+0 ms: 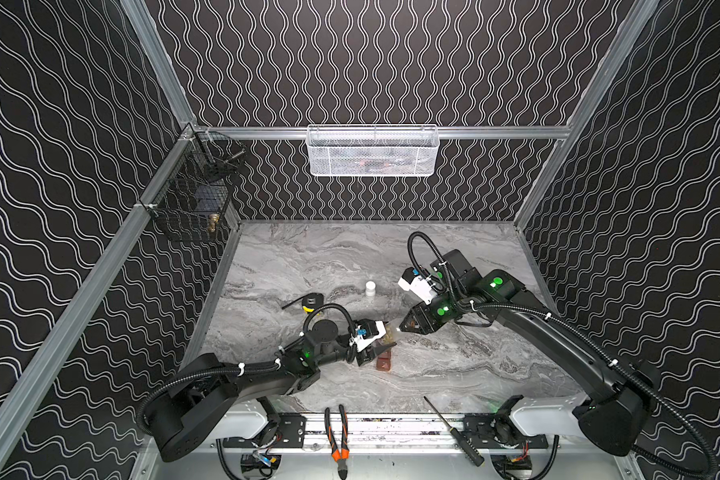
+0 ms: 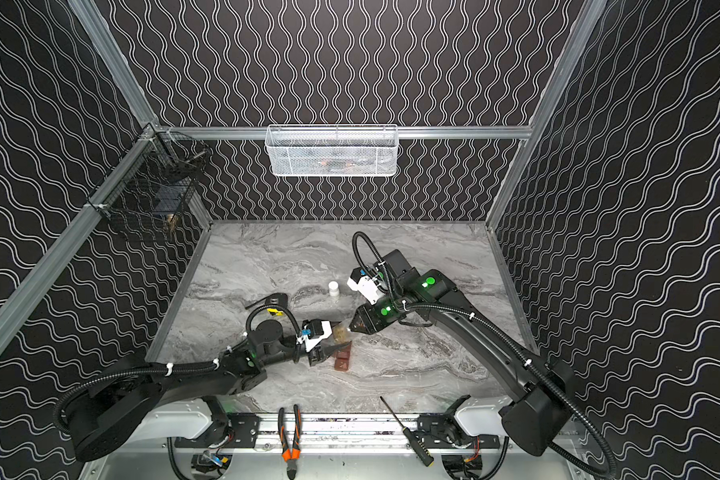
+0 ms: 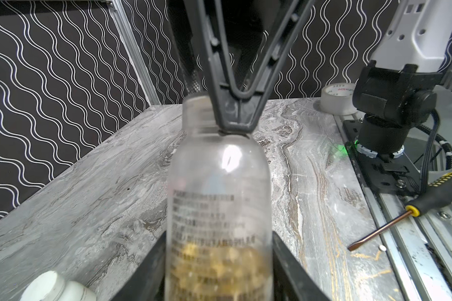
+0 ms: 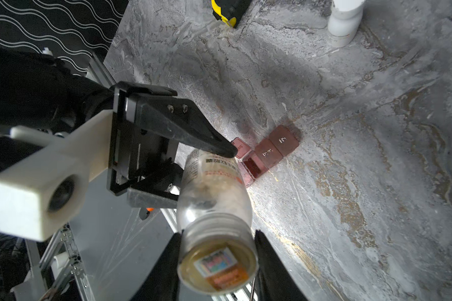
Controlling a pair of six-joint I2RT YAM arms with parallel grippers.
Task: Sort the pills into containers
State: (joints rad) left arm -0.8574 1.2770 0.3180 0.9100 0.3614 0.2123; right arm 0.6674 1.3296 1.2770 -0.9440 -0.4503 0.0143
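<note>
Now left claw (image 3: 219, 239), right claw (image 4: 218, 239) clamp bottle (image 4: 214, 187); containers (image 4: 272, 151) lie just beneath left claw.

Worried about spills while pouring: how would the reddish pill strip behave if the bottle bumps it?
Probably light: the pill strip is small, thin translucent plastic. It lies flat and low on the smooth marble table, so it would likely slide rather than tip. A raised lid looks thin and may flex.
</note>
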